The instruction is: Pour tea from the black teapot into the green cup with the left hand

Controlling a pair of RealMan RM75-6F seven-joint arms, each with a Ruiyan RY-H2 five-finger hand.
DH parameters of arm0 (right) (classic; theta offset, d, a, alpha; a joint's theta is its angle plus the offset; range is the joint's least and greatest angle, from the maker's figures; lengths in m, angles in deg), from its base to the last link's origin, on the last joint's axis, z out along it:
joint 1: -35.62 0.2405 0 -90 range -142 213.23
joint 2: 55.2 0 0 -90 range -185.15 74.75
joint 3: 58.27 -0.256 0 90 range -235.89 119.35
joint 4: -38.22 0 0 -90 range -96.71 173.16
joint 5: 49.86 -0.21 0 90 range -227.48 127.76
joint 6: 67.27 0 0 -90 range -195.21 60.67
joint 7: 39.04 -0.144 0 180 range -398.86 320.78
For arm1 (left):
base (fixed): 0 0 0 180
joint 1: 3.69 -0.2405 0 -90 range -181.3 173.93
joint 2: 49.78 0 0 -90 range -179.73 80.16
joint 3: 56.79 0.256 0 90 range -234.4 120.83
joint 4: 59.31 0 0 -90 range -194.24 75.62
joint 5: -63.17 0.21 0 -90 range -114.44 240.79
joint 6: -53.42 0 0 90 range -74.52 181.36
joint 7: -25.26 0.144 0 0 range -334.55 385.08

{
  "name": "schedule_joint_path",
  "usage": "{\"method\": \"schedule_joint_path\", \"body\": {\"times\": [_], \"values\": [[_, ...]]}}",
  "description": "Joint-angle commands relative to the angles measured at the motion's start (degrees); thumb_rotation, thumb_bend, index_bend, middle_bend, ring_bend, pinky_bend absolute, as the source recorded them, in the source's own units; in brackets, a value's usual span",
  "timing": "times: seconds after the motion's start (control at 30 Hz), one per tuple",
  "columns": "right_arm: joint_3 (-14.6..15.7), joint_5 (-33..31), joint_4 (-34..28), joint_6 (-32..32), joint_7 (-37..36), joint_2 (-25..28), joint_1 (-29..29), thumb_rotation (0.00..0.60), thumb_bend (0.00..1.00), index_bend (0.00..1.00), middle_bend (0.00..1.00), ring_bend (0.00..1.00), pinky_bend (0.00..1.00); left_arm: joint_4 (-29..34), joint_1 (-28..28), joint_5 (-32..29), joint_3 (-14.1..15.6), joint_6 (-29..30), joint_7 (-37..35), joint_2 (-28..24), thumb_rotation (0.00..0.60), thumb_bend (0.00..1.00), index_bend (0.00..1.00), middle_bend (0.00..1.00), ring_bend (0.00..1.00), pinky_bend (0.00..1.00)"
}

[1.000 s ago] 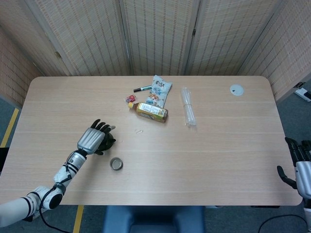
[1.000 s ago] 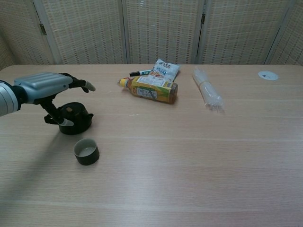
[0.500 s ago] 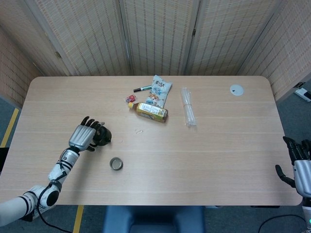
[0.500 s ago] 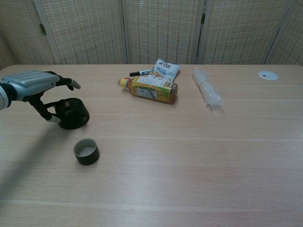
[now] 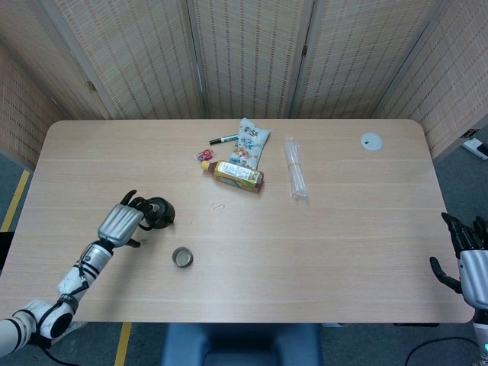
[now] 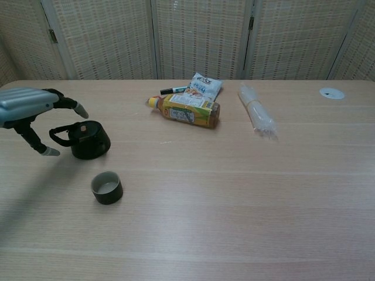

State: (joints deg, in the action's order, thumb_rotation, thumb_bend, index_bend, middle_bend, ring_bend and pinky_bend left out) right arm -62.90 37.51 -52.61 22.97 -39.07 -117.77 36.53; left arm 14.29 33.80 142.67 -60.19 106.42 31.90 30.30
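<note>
Left hand (image 6: 32,111) hovers just beside the black teapot's (image 6: 89,140) handle, fingers apart, holding nothing. Teapot stands upright on the bench (image 6: 234,187), green cup (image 6: 106,187) near it.

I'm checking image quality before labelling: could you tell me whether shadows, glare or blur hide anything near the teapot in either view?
Head view: even light, no glare, black teapot and green cup sharp. Chest view: the left hand casts a soft shadow on the table; nothing hidden.
</note>
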Motion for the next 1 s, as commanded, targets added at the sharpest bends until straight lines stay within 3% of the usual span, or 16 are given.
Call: {"method": "schedule_joint_path", "body": {"times": [0.03, 0.37, 1.0], "values": [[0.12, 0.15, -0.14, 0.14, 0.12, -0.03, -0.11, 0.6, 0.38, 0.01, 0.18, 0.22, 0.0, -2.0, -0.35, 4.47, 1.91, 2.14, -4.99, -0.88, 0.6, 0.21, 0.33, 0.3, 0.24, 0.0], [0.28, 0.21, -0.28, 1.52, 0.31, -0.38, -1.01, 0.6, 0.38, 0.01, 0.19, 0.24, 0.0, -9.07, 0.68, 9.85, 4.21, 3.12, -11.07, 1.24, 0.6, 0.21, 0.4, 0.36, 0.29, 0.0], [0.48, 0.05, 0.83, 1.84, -0.46, -1.28, -1.67, 0.6, 0.38, 0.02, 0.19, 0.24, 0.0, -12.36, 0.41, 8.73, 4.63, 2.12, -10.87, 3.28, 0.6, 0.21, 0.42, 0.39, 0.31, 0.0]]}}
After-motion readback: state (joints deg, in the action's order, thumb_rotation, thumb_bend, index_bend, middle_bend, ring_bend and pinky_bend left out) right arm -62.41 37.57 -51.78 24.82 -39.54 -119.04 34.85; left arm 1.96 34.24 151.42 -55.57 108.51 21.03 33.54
